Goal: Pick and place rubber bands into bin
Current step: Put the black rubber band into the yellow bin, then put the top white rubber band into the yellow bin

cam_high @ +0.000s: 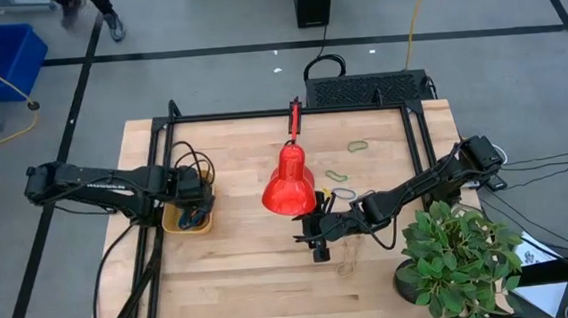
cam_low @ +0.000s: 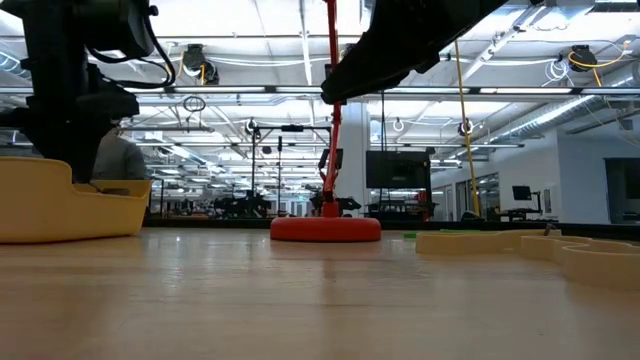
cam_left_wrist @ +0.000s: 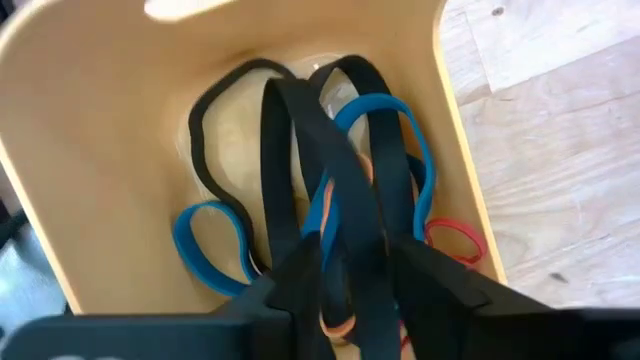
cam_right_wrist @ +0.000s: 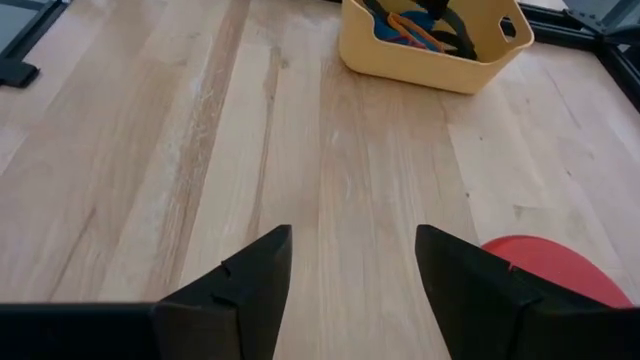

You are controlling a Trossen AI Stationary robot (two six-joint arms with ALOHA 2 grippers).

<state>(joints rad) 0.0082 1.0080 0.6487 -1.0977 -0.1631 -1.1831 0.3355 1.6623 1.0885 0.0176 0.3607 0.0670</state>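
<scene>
We look down on a wooden worktop where the yellow-orange bin sits at nine o'clock from the red lamp. The left gripper hangs inside the bin, its fingers parted with a broad black band running between them; whether they clamp it, we cannot tell. The rubber bands heaped in the tub are floppy loops in black, blue, orange and red. Loose bands (green and pale) lie at two o'clock from the lamp. The right gripper, fingers spread wide and empty, hovers over bare wood at five o'clock from the lamp.
</scene>
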